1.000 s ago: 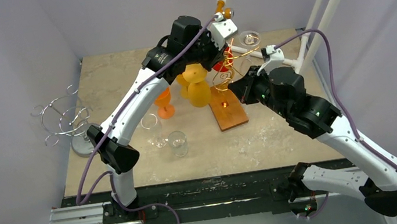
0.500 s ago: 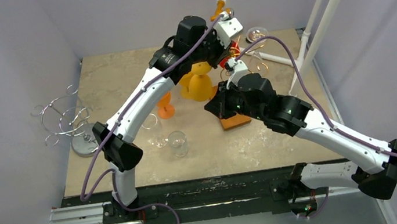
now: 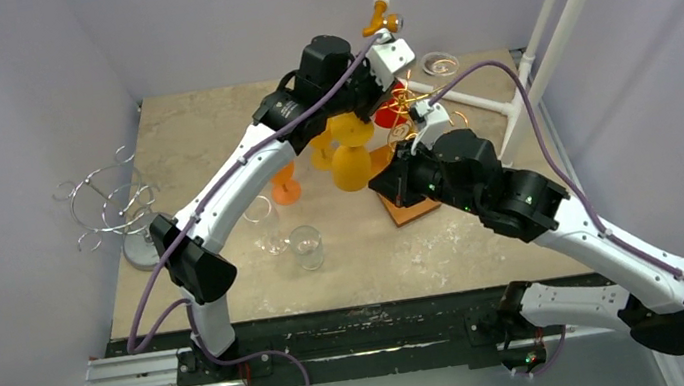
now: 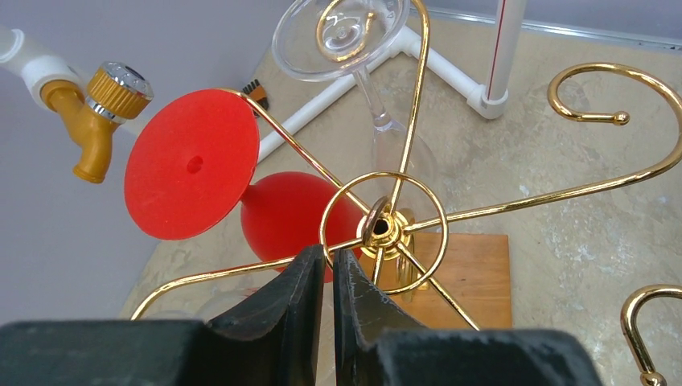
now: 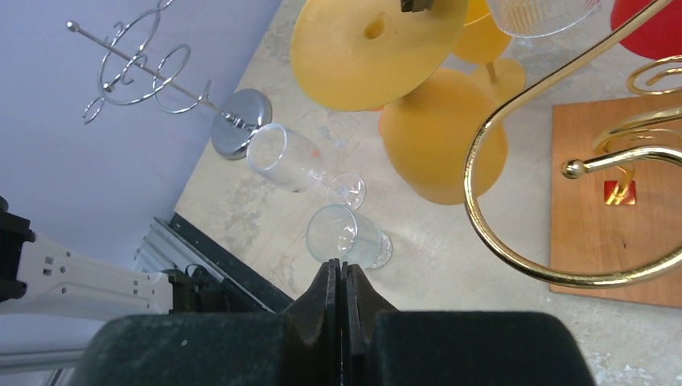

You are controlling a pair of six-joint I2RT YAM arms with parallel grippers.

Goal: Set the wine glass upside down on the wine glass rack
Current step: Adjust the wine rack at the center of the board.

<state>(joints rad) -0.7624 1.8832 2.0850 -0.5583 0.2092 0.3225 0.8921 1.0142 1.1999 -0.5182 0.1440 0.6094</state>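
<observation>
A yellow wine glass hangs upside down beside the gold wire rack. My left gripper is right above it, and a dark fingertip touches the far rim of its foot in the right wrist view. In the left wrist view my left gripper shows only a sliver of gap, just short of the rack hub; the yellow glass is hidden below the fingers. A red glass and a clear glass hang on the rack. My right gripper is shut and empty, near the rack's wooden base.
Two clear glasses stand on the table at left centre. An orange glass and a second yellow glass stand behind the hanging one. A silver rack stands far left, and white pipes at the back right.
My right arm shifted a little to the front and left, still near the rack's wooden base. My left arm shifted slightly at the rack, and the yellow glass moved with it, now a little lower and to the right.
</observation>
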